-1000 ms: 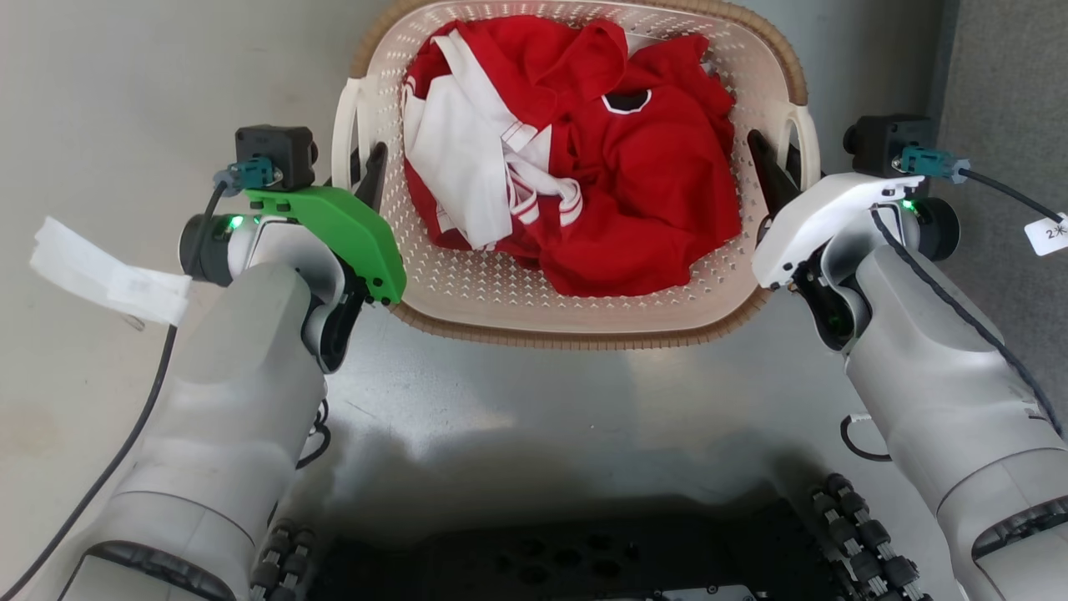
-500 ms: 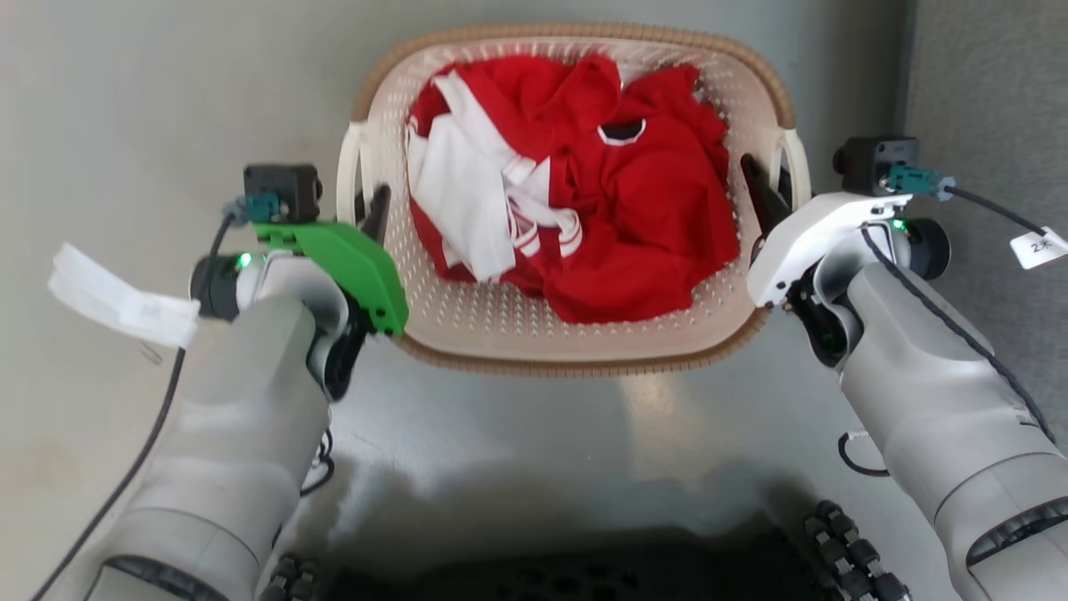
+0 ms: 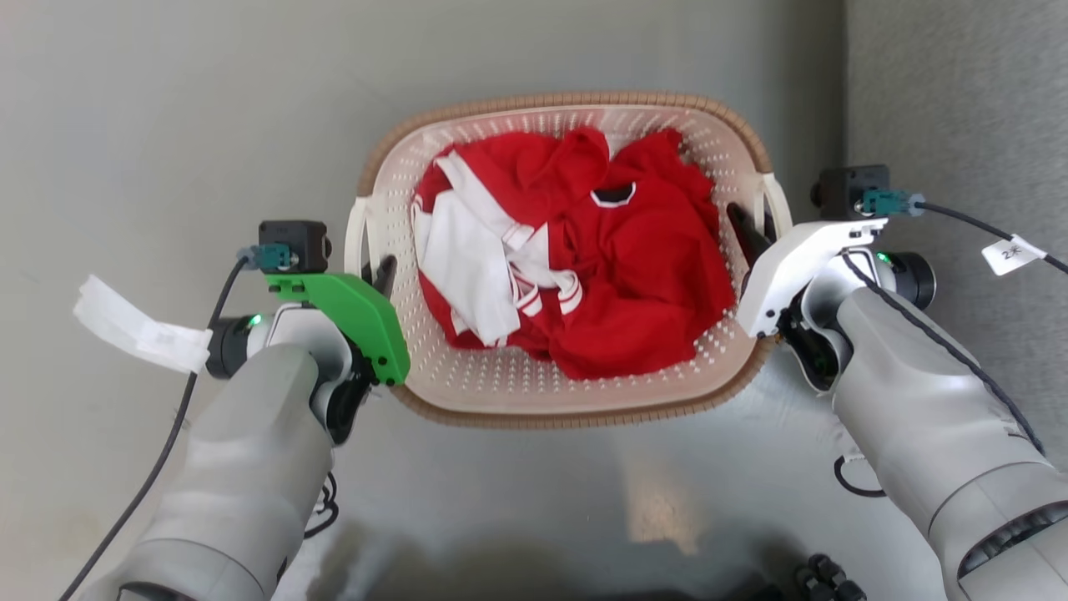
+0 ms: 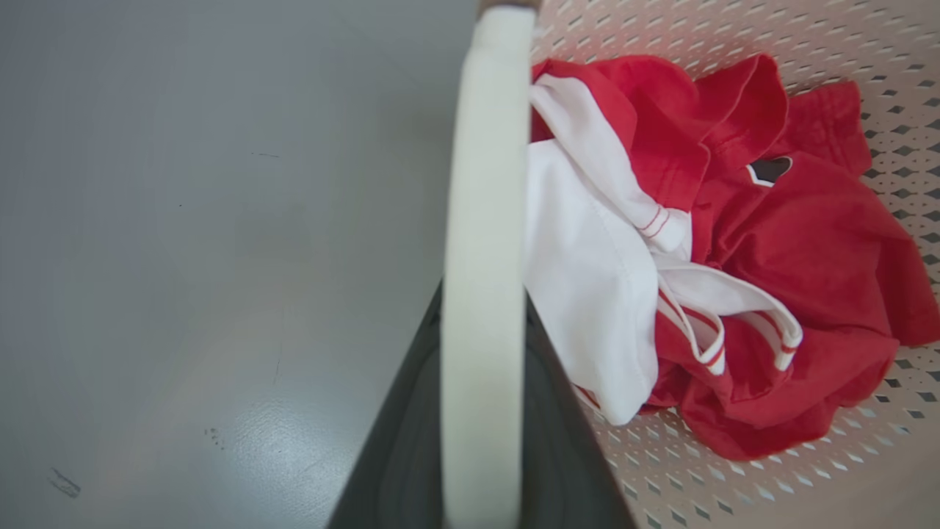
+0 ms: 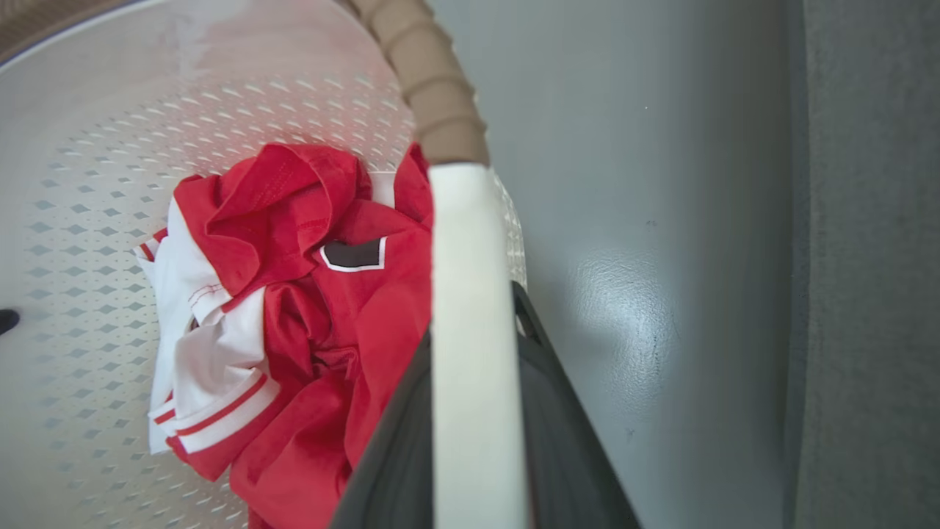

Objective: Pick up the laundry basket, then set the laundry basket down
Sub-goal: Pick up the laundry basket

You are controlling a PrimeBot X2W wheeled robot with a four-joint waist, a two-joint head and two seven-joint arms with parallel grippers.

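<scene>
The laundry basket [image 3: 576, 415] is cream with perforated walls and a brown woven-look rim, and it sits in the middle of the head view. Red-and-white clothes [image 3: 584, 267] lie bunched inside it. My left gripper [image 3: 375, 271], under its green cover, is shut on the basket's white left handle [image 3: 357, 238]. My right gripper [image 3: 751, 229] is shut on the white right handle [image 3: 776, 204]. In the left wrist view the handle [image 4: 485, 257] runs between my dark fingers [image 4: 396, 455]. The right wrist view shows its handle [image 5: 470, 330] gripped the same way by the fingers [image 5: 565, 441].
Smooth grey floor [image 3: 167, 125] surrounds the basket. A darker grey piece of upholstered furniture runs along the right side. White tags hang from the left cable [image 3: 138, 334] and the right cable [image 3: 1010, 250]. A wheel of my base [image 3: 822, 580] shows at the bottom edge.
The head camera has shifted. The basket and both grippers now sit lower in the picture and look smaller, and my dark base has slid out at the bottom. Both grips on the handles are unchanged.
</scene>
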